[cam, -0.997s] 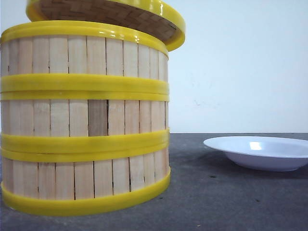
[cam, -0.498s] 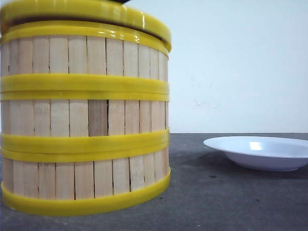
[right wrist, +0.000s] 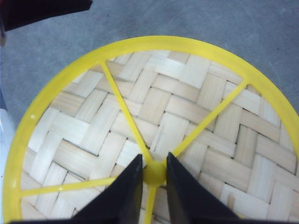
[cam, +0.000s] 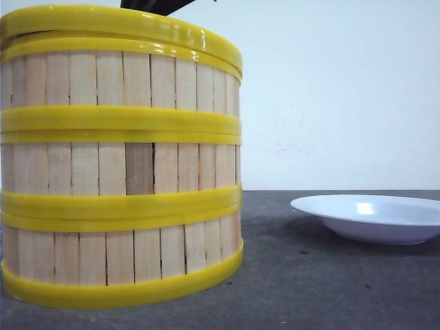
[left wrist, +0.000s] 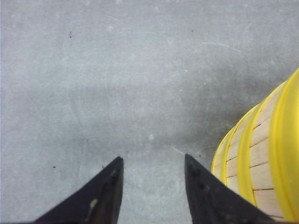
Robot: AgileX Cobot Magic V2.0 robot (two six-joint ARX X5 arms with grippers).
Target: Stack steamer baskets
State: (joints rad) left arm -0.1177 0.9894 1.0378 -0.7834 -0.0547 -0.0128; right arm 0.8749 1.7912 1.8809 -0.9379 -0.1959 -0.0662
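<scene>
Three steamer baskets stand stacked at the left of the front view: top [cam: 117,79], middle [cam: 117,168] and bottom [cam: 117,258]. A domed woven lid [right wrist: 196,102] rests on the top basket, its yellow rim [cam: 137,27] slightly raised from the basket's rim at the left. My right gripper [right wrist: 154,159] is shut on the lid's yellow knob [right wrist: 154,173]; only a dark bit of it [cam: 161,5] shows above the stack in the front view. My left gripper [left wrist: 153,157] hangs open over bare table, with the stack's wall [left wrist: 261,158] just beside one finger.
A white shallow plate [cam: 371,216] sits on the grey table [cam: 309,289] to the right of the stack. A dark arm part [right wrist: 42,9] shows beyond the lid in the right wrist view.
The lid, tilted and held above the stack a second ago, has come down and now rests on the top basket, still slightly raised at the left.
</scene>
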